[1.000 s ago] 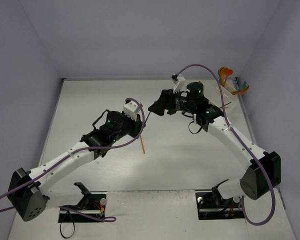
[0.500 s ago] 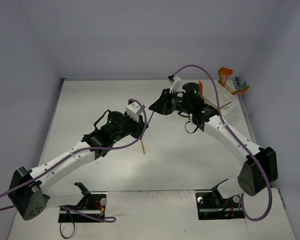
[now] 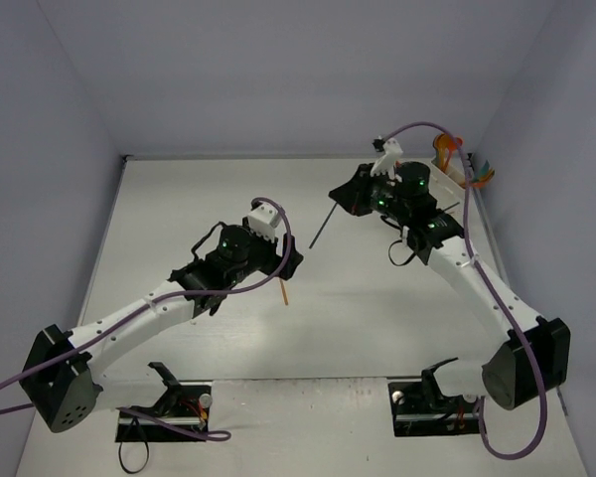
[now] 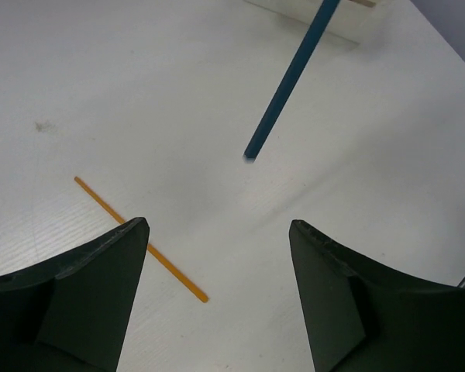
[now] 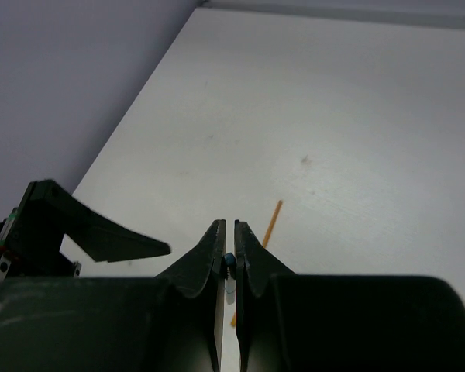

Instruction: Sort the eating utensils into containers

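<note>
Top external view: a white table (image 3: 159,209) is boxed in on three sides by plain lavender-grey walls (image 3: 278,70). The right gripper (image 5: 227,226) is clamped on a dark blue utensil (image 3: 320,229), which hangs slanted above mid-table with its free end pointing down. The left gripper (image 4: 217,226) hangs with its jaws apart, holding nothing, over a thin orange utensil (image 4: 139,240) lying flat on the table. White containers (image 3: 459,177) sit in the far right corner, with more utensils (image 3: 447,145) poking out.
</note>
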